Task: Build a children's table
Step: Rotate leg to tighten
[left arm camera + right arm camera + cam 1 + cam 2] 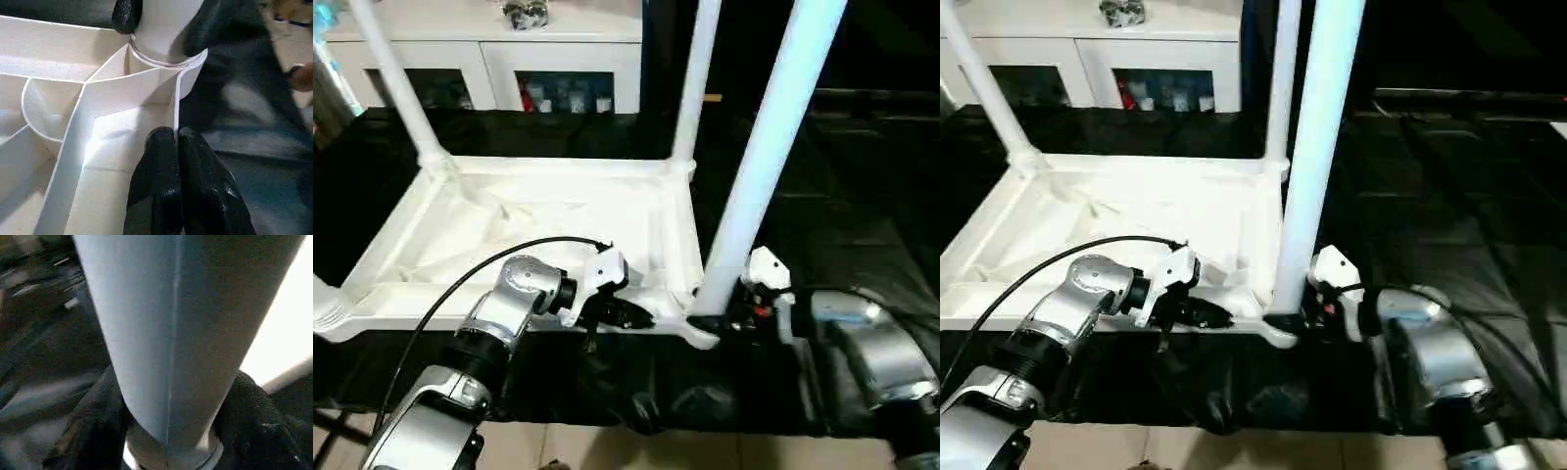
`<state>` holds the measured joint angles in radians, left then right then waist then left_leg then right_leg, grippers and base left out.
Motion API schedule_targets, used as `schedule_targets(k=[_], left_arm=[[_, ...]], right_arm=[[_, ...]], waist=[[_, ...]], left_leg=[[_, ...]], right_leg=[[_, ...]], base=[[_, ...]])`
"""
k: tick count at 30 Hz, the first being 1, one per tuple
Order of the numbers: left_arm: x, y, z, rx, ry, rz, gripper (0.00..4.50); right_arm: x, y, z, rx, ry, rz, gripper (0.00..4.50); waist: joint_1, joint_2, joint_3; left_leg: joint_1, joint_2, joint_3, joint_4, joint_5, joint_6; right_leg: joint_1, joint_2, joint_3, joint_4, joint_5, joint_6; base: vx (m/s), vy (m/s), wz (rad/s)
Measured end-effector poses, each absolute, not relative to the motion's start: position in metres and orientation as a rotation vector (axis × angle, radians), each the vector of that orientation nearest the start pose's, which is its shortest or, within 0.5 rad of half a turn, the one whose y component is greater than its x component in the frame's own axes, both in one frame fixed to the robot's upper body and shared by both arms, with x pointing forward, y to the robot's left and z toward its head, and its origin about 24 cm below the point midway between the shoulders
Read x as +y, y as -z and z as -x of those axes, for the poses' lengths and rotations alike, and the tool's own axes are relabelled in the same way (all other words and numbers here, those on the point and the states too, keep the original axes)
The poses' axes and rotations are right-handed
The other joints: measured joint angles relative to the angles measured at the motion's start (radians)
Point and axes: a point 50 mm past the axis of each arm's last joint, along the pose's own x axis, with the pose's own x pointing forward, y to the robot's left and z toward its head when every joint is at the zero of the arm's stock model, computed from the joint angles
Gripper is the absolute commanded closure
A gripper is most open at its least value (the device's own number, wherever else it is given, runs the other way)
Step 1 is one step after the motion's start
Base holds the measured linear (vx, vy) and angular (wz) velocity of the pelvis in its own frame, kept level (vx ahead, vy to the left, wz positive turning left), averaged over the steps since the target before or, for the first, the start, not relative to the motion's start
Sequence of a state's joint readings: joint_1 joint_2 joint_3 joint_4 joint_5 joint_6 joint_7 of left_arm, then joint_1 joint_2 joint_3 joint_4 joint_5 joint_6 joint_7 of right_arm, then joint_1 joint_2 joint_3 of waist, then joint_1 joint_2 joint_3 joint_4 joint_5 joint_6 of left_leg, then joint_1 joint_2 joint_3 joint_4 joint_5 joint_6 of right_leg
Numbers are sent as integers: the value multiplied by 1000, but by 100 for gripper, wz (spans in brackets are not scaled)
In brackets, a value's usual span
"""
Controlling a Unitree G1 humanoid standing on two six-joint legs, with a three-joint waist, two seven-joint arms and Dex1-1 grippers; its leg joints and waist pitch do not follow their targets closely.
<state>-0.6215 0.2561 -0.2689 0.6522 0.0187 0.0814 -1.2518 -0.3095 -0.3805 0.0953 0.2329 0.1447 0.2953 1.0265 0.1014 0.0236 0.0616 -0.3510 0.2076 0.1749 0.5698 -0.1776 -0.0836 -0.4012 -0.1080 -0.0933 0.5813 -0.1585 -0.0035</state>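
Black cloth-covered bench point(862, 225), white glass-door cabinet point(489, 49) behind. Small white plastic children's table point(538, 230) lies upside down on cloth, legs up.

Left gripper point(177, 147): fingers together, pinching thin rim wall by corner socket.

Right gripper point(168, 431): fingers straddle base of near tapered white leg point(769, 157), probably gripping.

Plastic looks light, stiff, slick; hold leg low, near socket.

Left wrist view alone shows ribbing; head views show three standing legs.

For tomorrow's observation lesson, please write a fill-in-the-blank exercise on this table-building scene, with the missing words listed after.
1. The table top lies upside down on a ____ cloth.
2. The left hand is pinched shut on the top's thin ____.
3. The right hand has a finger on each side of the near ____, just above its corner socket.
4. Behind the table stands a white ____ with glass doors.

Missing words: black; rim; leg; cabinet
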Motion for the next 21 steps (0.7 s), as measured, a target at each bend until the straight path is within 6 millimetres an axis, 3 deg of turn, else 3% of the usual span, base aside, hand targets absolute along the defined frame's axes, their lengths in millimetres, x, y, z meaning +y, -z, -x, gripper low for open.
schedule_targets(k=[6,11,12,15,21], left_arm=[[90,-46,-325,387,1236,-286,450],[81,-45,-329,379,1125,-271,450],[81,-45,-329,380,1120,-270,450],[81,-45,-329,379,1118,-270,450],[80,-47,-325,373,1190,-288,450]], right_arm=[[-143,-40,-305,293,-694,7,243],[-125,-39,-321,280,-493,-43,243],[-123,-39,-322,279,-483,-45,243],[-122,-39,-322,271,-481,-48,174],[-122,-42,-321,258,-537,-60,131]], waist=[[-42,-4,0],[-68,-5,1],[-69,-5,1],[-71,-5,1],[-61,-4,0]], left_leg=[[1,-1,-3,0,0,0],[2,-2,-4,0,0,0],[1,-2,-6,0,0,0],[1,-2,-6,0,0,0],[1,-2,-5,-2,0,0]], right_leg=[[1,0,-1,-6,-1,2],[-1,0,-3,-7,-1,2],[-1,0,-5,-7,-1,2],[-1,0,-5,-7,-1,2],[-2,0,-3,-5,-1,1]], base=[[0,0,0],[0,0,0],[0,0,0],[0,0,0],[0,0,0]])
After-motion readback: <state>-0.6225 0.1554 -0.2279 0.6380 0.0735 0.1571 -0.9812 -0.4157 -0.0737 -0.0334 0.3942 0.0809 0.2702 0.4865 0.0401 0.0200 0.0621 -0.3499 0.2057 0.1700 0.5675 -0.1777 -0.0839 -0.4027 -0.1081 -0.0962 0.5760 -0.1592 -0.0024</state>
